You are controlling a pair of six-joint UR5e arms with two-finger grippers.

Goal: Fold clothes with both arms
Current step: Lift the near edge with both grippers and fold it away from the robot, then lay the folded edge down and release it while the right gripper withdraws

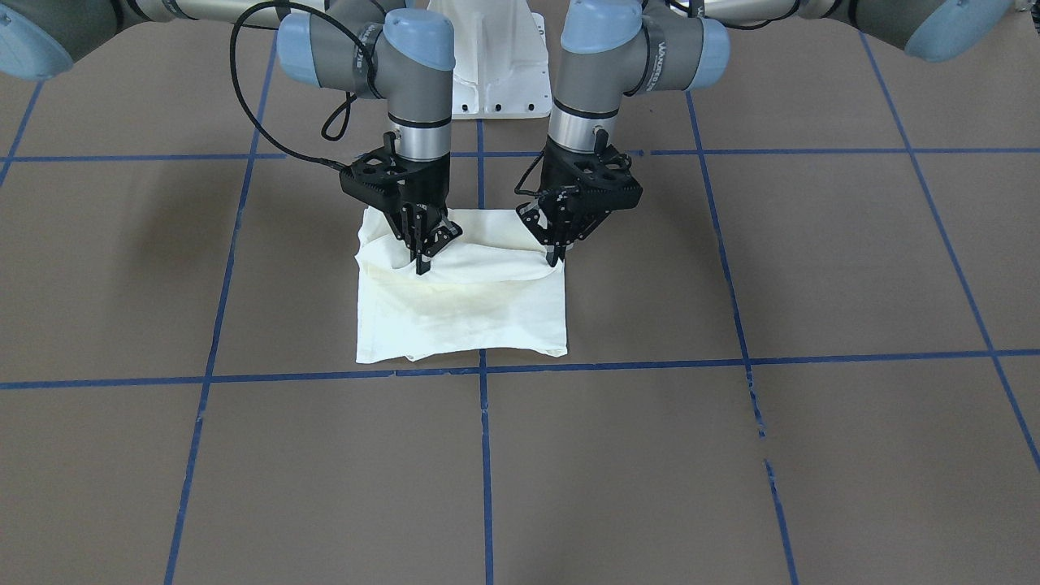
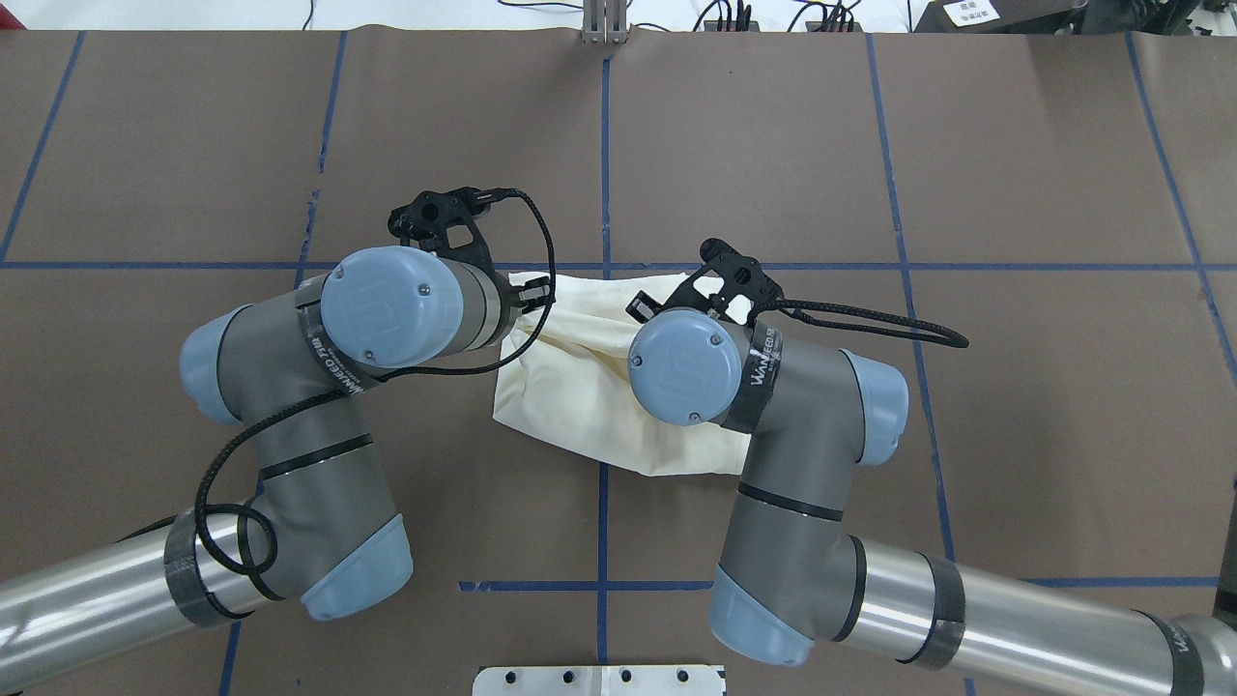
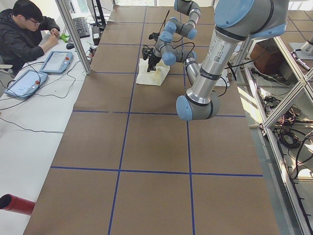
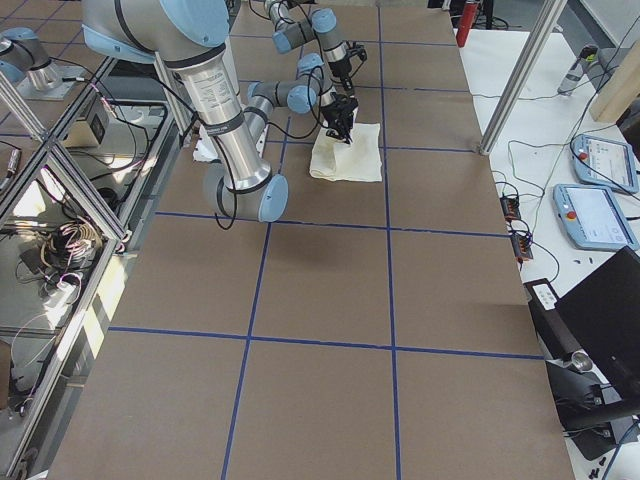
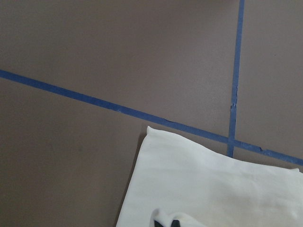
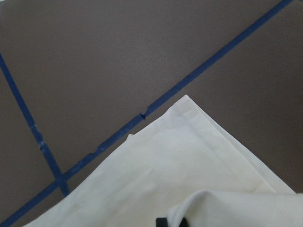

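The clothes (image 1: 463, 313) are one cream shirt, folded to a rough square on the brown table with the plain side up and no print showing. My right gripper (image 1: 422, 266) stands at its robot-side corner on the view's left, shut on a raised fold of cloth. My left gripper (image 1: 556, 258) pinches the same upper layer at the opposite corner, shut. That layer sags between them. From overhead the wrists only partly hide both grippers above the shirt (image 2: 570, 387). The wrist views show the shirt's far corners (image 5: 199, 184) (image 6: 165, 175) lying flat.
Blue tape lines (image 1: 485, 455) divide the brown table cover into squares. The white pedestal base (image 1: 496, 65) stands behind the shirt. A person (image 3: 24, 34) sits at a side desk with tablets (image 3: 56, 61). A red cylinder (image 3: 14, 203) lies off the table's edge.
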